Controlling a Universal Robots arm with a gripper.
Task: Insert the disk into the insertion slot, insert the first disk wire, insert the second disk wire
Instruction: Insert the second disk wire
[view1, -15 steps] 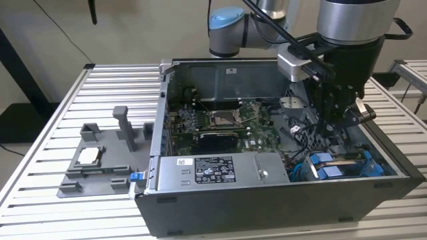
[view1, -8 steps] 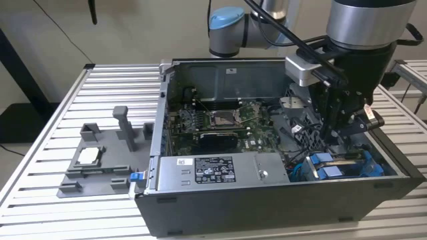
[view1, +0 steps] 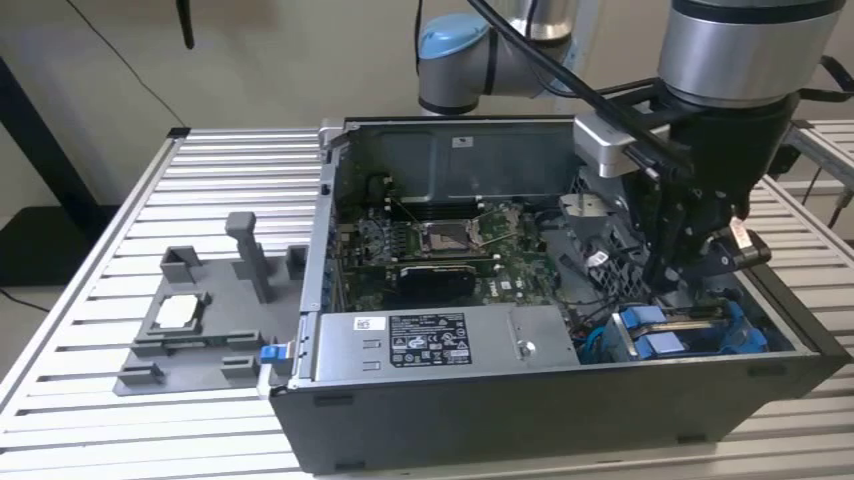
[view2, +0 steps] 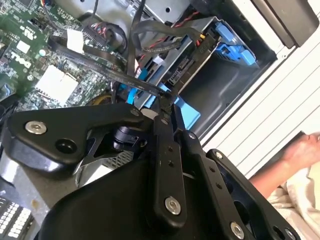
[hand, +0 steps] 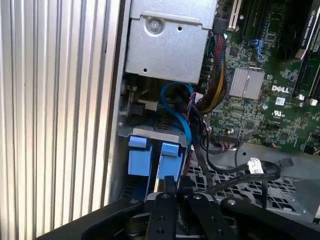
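The gripper is lowered inside the open computer case, at the corner on the exterior view's right, just above the insertion slot with its blue fittings. In the second wrist view the fingers are seen drawn narrowly together, pinching a thin flat black wire that trails back across the green motherboard. The disk is already seated in the cage, its two blue end tabs seen in the first wrist view directly ahead of the gripper, beside a looped blue cable. A grey fixture tray is set on the slatted table beside the case, on the exterior view's left. A person's hand is seen at the table's edge in the second wrist view.
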